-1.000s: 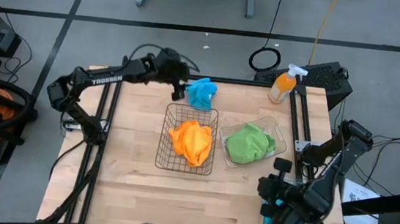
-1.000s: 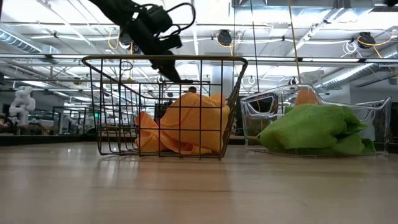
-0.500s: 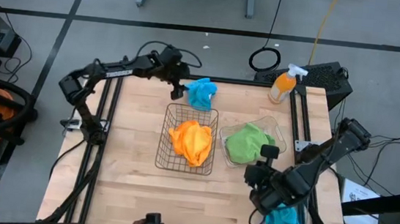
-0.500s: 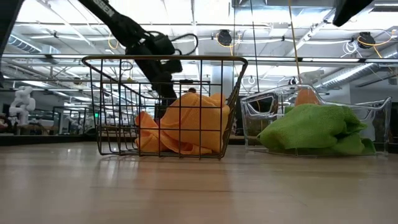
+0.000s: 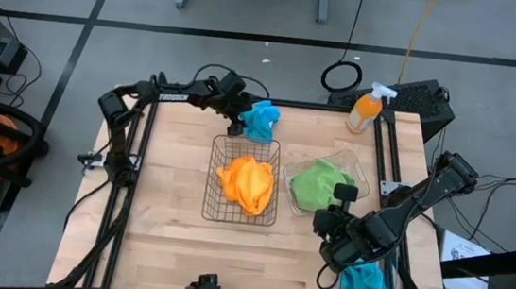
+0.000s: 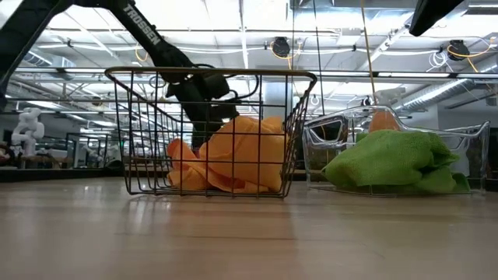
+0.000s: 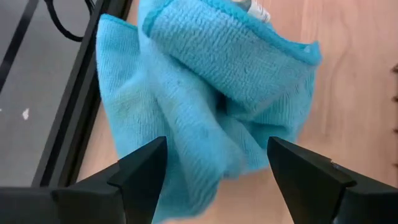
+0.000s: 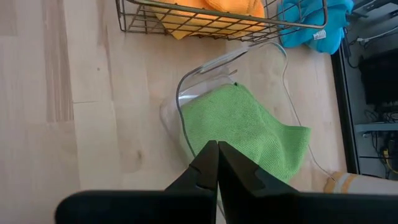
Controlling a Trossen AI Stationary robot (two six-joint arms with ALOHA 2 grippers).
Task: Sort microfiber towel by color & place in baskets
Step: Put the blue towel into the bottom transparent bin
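Just past the wire basket [image 5: 242, 178], a crumpled blue towel [image 5: 260, 119] lies at the table's [image 5: 164, 230] far edge, with no clear long axis. My left end effector [image 7: 214, 171] straddles it, fingers spread wide, gripping nothing. My right end effector [image 8: 217, 158] is pinched empty near the tub [image 5: 361, 178].

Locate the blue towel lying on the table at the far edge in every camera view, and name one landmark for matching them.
High view: blue towel at the far table edge, just beyond the wire basket.
Low view: not visible; hidden behind the basket.
Left wrist view: fills the picture, just ahead of the left pincer.
Right wrist view: in the corner, past the basket.
Shared landmark: the wire basket holding an orange towel.
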